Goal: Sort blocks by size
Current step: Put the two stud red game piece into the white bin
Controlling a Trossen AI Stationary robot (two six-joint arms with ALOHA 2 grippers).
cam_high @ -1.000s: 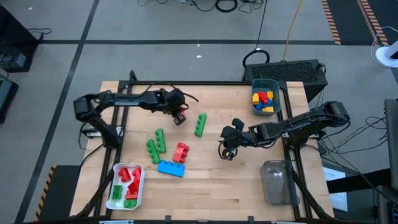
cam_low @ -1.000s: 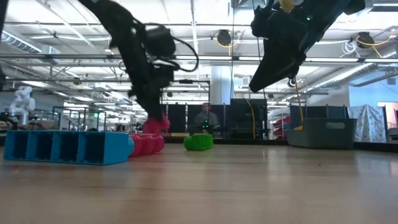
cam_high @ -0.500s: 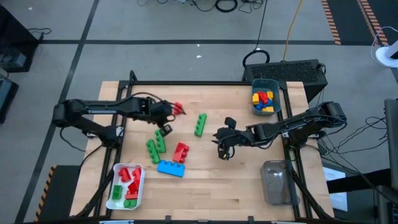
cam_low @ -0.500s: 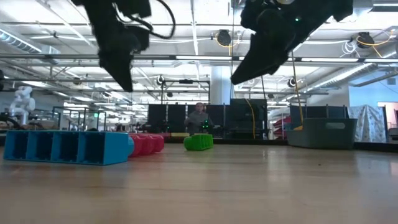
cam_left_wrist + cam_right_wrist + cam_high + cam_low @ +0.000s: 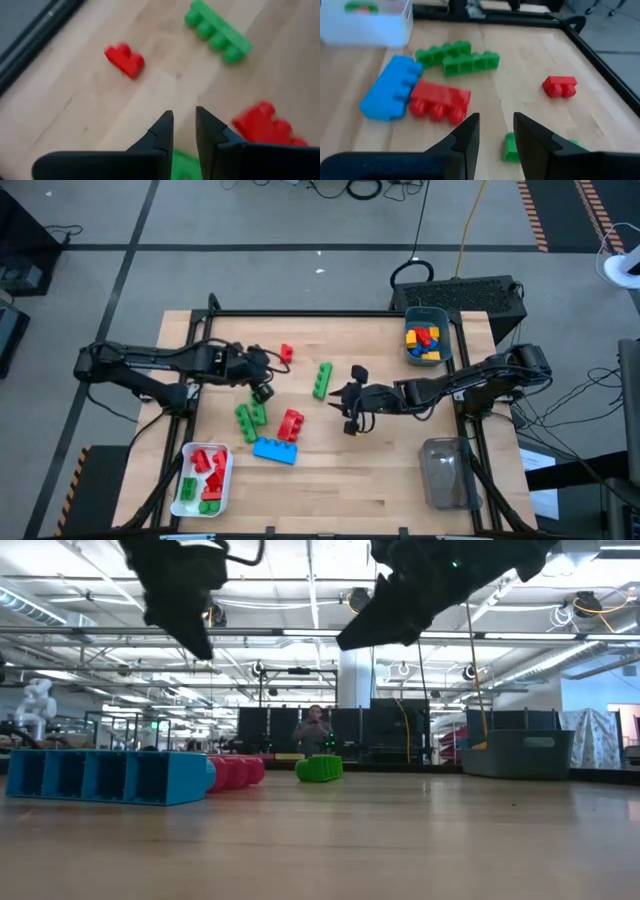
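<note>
High view: left claw (image 5: 262,391) slightly parted, empty, over green blocks (image 5: 249,415).

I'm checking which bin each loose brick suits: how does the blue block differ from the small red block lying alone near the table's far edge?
The blue block is long, with a row of several studs; the small red block is short, showing two studs. The blue block lies against another red brick near the white bin; the small red block lies alone. Both are studded plastic bricks resting on the table, ungripped.
</note>
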